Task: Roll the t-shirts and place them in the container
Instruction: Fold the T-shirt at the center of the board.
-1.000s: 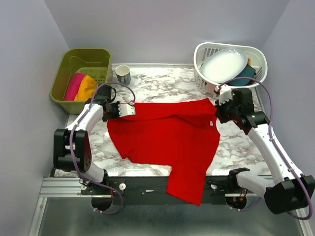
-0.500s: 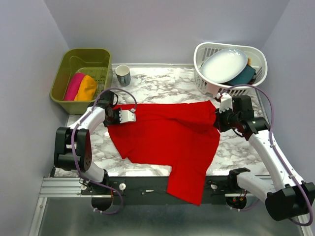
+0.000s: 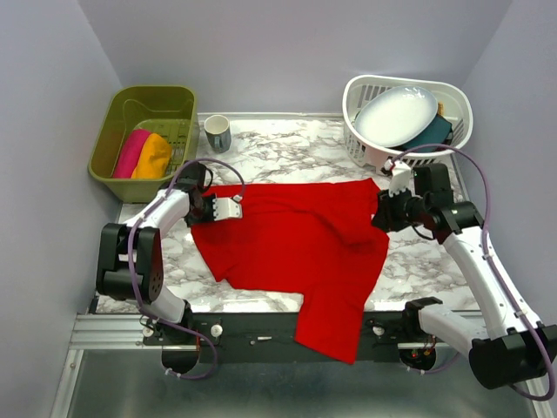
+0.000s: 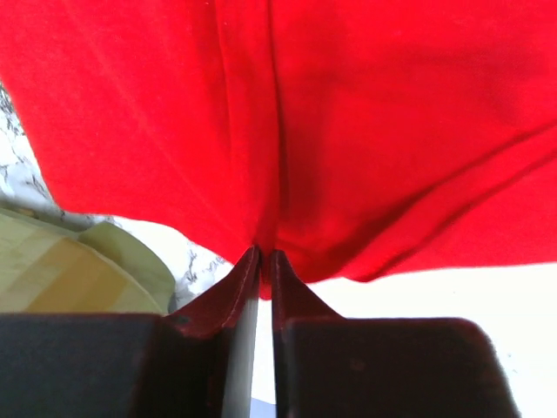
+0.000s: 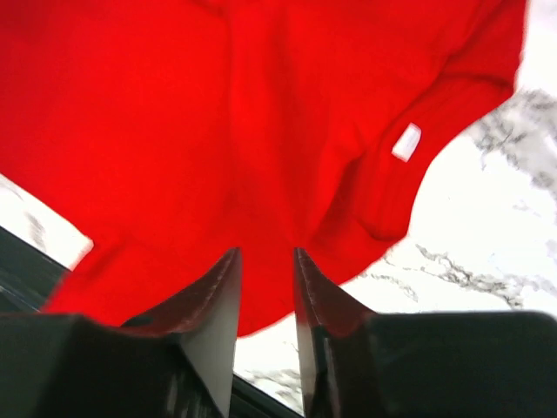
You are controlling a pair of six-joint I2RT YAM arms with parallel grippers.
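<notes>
The red t-shirt [image 3: 296, 244] lies spread on the tabletop [image 3: 287, 148], one end hanging over the near edge, and I judge rolling not yet begun. My left gripper [image 3: 233, 206] is just starting to open over its far-left corner. My right gripper [image 3: 380, 215] stands parted over the far-right corner. The pink tee [image 3: 130, 152] and the orange tee [image 3: 155, 155] sit bundled in the green bin [image 3: 148, 91].

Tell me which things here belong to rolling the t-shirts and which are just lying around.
For the job: red t-shirt, spread on the table; pink t-shirt and orange t-shirt, bundled side by side in the green bin.

Just lying about: mug; white basket holding a white plate and a teal dish.
</notes>
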